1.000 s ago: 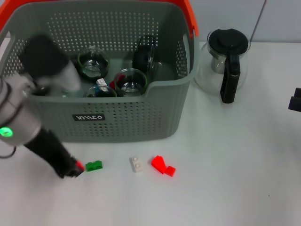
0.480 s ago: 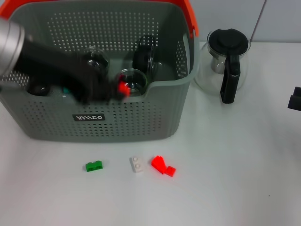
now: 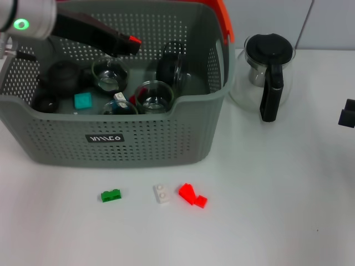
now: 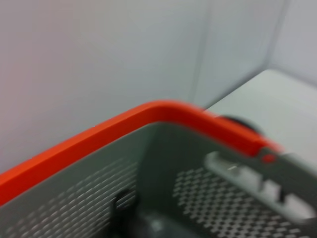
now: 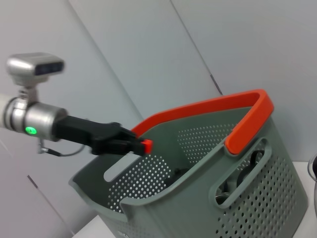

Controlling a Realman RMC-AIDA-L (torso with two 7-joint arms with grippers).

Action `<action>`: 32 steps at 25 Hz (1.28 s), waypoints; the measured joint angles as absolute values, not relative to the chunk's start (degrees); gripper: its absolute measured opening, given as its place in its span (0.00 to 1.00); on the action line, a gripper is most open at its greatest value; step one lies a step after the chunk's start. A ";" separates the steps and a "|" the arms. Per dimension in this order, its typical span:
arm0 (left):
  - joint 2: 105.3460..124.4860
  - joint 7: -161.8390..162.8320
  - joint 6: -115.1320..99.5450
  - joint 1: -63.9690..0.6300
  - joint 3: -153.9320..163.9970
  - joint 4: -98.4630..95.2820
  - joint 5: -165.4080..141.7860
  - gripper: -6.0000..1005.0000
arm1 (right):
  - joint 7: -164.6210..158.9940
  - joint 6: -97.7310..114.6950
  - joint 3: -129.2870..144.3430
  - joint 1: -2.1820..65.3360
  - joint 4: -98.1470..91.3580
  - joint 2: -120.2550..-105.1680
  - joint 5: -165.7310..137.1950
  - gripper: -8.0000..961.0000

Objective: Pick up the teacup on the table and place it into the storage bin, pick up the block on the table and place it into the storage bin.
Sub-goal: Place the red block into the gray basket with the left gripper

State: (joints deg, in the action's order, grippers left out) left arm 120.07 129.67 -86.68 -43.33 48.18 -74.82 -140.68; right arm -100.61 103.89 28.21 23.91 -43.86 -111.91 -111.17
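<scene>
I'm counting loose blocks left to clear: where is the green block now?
In the head view the green block lies on the table in front of the storage bin, to the robot's left of the white block.

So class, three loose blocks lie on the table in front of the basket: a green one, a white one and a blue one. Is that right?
Not quite. The head view shows a green block, a white block and a red block on the table in front of the basket, not a blue one. The only bluish block lies inside the basket.
</scene>
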 joint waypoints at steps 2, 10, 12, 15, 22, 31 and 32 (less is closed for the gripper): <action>120.41 129.87 -83.18 -44.21 49.29 -72.44 -143.66 0.26 | -100.56 103.90 28.07 23.82 -43.86 -111.87 -111.17 0.86; 121.15 133.11 -72.64 -46.54 57.74 -64.00 -155.30 0.28 | -100.16 103.89 27.37 24.19 -43.90 -111.84 -111.16 0.86; 121.77 133.41 -71.00 -46.57 58.34 -63.83 -157.17 0.28 | -99.73 103.85 27.32 24.22 -43.90 -111.91 -111.15 0.86; 122.62 133.52 -69.11 -46.59 58.65 -63.63 -158.73 0.29 | -99.41 103.94 26.99 24.24 -43.89 -111.92 -111.13 0.86; 123.11 133.96 -68.08 -46.75 58.78 -63.00 -159.10 0.30 | -99.20 104.23 26.52 24.12 -43.86 -111.96 -111.09 0.86; 124.50 135.25 -71.71 -41.39 58.60 -74.32 -149.00 0.46 | -99.14 104.52 25.37 24.19 -43.85 -112.06 -111.09 0.86; 124.42 135.31 -72.17 -40.38 58.50 -75.78 -146.49 0.48 | -99.14 104.53 25.30 24.21 -43.85 -112.06 -111.09 0.86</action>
State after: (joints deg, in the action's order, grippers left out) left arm 124.42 135.31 -72.17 -40.38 58.50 -75.78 -146.49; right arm -99.14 104.53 25.30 24.21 -43.85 -112.06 -111.09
